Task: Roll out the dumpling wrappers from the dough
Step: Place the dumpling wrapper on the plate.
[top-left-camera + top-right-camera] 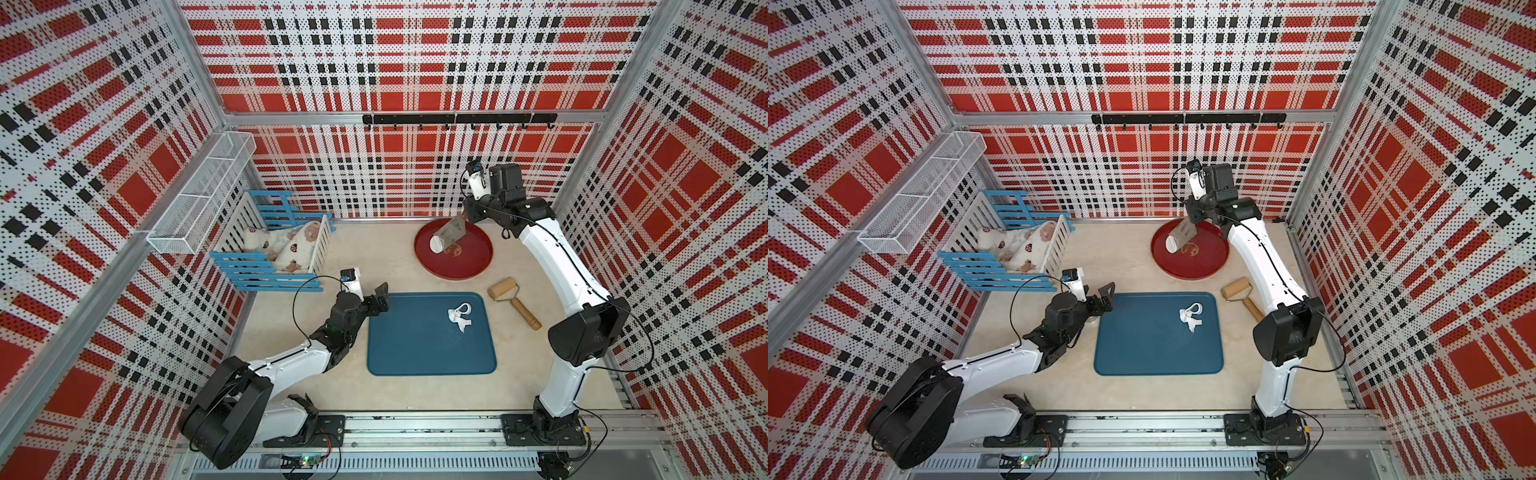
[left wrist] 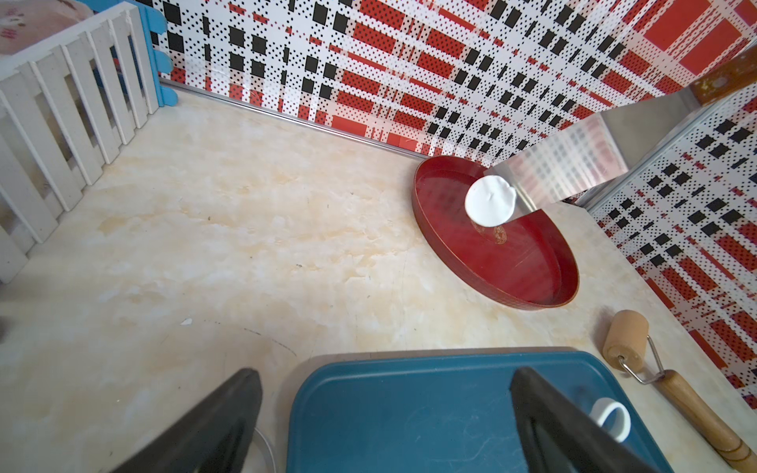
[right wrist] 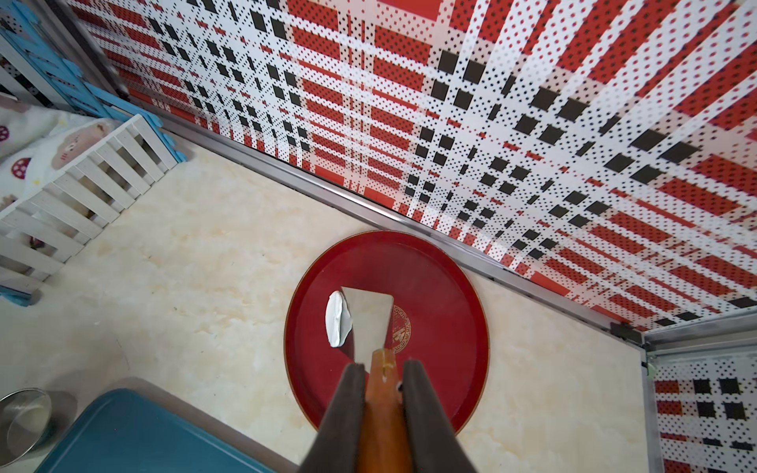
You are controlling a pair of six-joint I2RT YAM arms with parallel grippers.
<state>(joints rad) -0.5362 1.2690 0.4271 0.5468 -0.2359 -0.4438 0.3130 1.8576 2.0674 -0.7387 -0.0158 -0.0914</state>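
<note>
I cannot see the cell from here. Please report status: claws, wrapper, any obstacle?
Left claw open, empty, at blue tray corner. Right claw shut on scraper handle. Round wrapper on blade edge, over red tray. Nothing in the way.

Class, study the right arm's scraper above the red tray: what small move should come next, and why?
Probably lower and tilt the scraper so the dumpling wrapper slides onto the red tray. The right gripper is shut on the scraper's wooden handle, the blade is over the tray, and the wrapper clings to the blade's edge, partly overhanging, not yet laid down.
</note>
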